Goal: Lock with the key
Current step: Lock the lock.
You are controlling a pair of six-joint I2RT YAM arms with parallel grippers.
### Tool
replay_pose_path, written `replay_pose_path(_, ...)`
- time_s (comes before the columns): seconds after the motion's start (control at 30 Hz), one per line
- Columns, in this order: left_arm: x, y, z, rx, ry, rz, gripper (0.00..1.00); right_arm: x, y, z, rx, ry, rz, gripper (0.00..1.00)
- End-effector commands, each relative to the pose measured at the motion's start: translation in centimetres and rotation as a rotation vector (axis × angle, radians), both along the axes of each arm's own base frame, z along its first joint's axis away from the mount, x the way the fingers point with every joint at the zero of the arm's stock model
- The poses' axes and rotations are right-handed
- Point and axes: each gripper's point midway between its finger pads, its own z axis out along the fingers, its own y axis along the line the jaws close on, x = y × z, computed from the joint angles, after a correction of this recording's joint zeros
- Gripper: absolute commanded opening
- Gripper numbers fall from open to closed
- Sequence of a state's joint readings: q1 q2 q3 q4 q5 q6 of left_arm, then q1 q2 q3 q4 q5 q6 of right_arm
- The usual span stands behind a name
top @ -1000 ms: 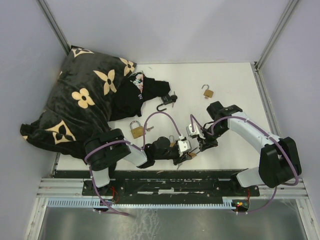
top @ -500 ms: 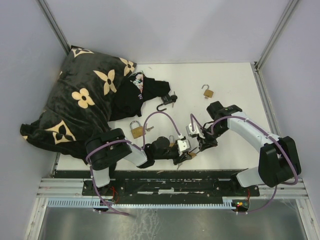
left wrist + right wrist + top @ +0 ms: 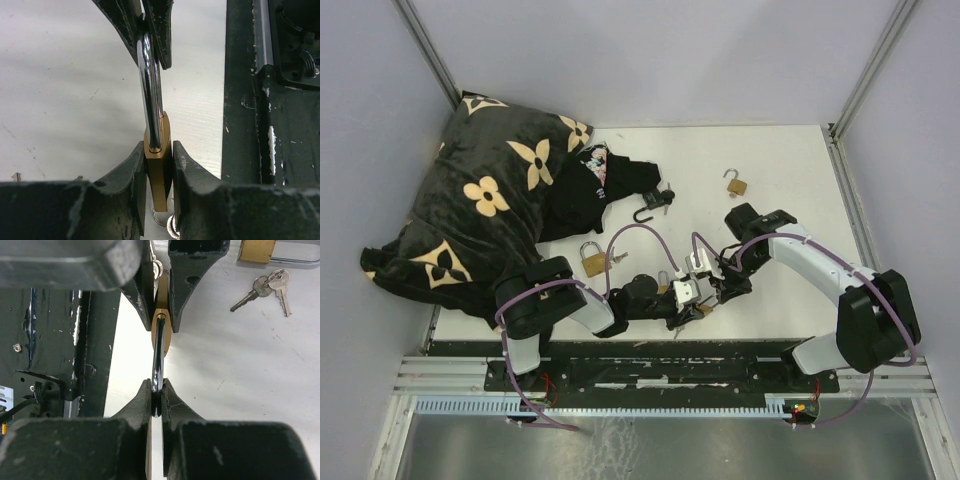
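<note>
A small brass padlock [image 3: 161, 131] is held between both grippers near the table's front edge. My left gripper [image 3: 159, 152] is shut on its brass body. My right gripper [image 3: 156, 390] is shut on the top of the steel shackle [image 3: 158, 352], which stands out of the body. Under the body a metal key ring [image 3: 172, 225] shows; the key itself is hidden by my left fingers. From above, the left gripper [image 3: 686, 298] and the right gripper [image 3: 712, 288] meet tip to tip.
Another brass padlock [image 3: 592, 262] lies with its keys [image 3: 617, 257] to the left, and also shows in the right wrist view with keys [image 3: 267, 286]. An open padlock [image 3: 735, 184] and a black padlock [image 3: 657, 200] lie farther back. A black flowered pillow [image 3: 485, 195] fills the left. The dark base rail [image 3: 270, 125] runs close by.
The right arm has shifted slightly to the left, toward the left gripper. Both grips on the padlock are unchanged.
</note>
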State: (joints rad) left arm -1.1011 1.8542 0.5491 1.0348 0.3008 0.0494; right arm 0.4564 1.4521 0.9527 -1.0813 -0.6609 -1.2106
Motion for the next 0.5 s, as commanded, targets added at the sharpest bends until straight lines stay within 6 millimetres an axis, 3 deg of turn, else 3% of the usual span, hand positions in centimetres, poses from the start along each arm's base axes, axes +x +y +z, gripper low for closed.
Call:
replay_pose_path(0.0,2.7,0.1,-0.7,0.024,-0.081,0.095,0.03,-3.9,0.6,-4.6,-0.061,0.158,0.105,0.04)
replay_pose_path(0.03,2.7,0.1,-0.8,0.028,-0.079,0.094,0.03,-3.6,0.7,-4.0,-0.061,0.166,0.099,0.17)
replay_pose_path(0.07,2.6,0.2,-0.7,0.029,-0.076,0.093,0.03,-3.2,0.7,-3.3,-0.056,0.164,0.085,0.40)
replay_pose_path(0.1,2.5,0.4,-0.8,0.032,-0.073,0.092,0.03,-2.6,0.9,-2.5,-0.042,0.151,0.066,0.57)
replay_pose_path(0.17,2.5,0.7,-0.9,0.033,-0.066,0.097,0.03,-1.4,1.0,-0.8,0.005,0.119,0.004,0.73)
replay_pose_path(0.23,2.4,1.0,-0.9,0.033,-0.058,0.105,0.03,-0.3,1.1,0.9,0.055,0.076,-0.051,0.81)
replay_pose_path(0.47,2.1,1.3,0.5,-0.012,-0.041,0.112,0.03,3.1,0.2,5.9,0.147,-0.041,-0.205,0.86)
